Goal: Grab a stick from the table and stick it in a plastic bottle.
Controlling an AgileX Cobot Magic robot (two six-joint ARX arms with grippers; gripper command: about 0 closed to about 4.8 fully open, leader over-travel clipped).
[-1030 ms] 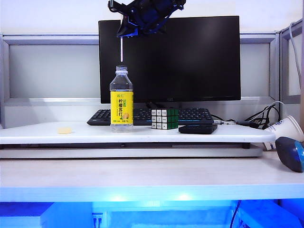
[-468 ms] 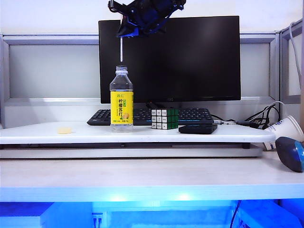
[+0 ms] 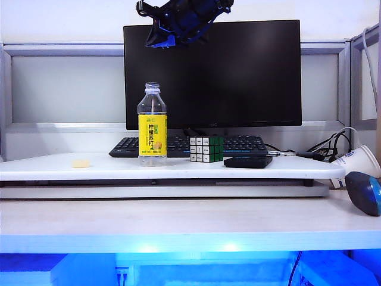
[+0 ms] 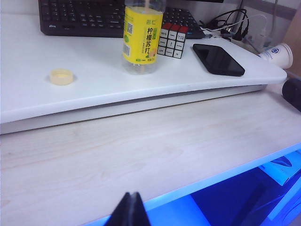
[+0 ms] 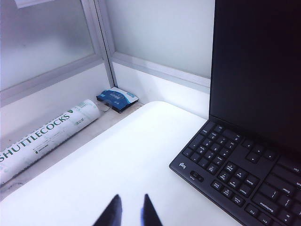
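The plastic bottle with its yellow label stands upright and uncapped on the raised white shelf board of the table; the left wrist view also shows the bottle. High above its neck, in front of the monitor, hangs my right gripper. In its wrist view the right gripper is open with nothing between the fingers. No stick hangs under it, and I cannot make out the stick in or near the bottle. My left gripper is shut and empty over the table's front edge.
A yellow cap lies left of the bottle. A Rubik's cube, a black phone and a keyboard are to its right, before the monitor. A tipped paper cup lies far right.
The stick that hung from my right gripper above the bottle's neck is gone from it. The right jaws have parted. Neither arm has moved.
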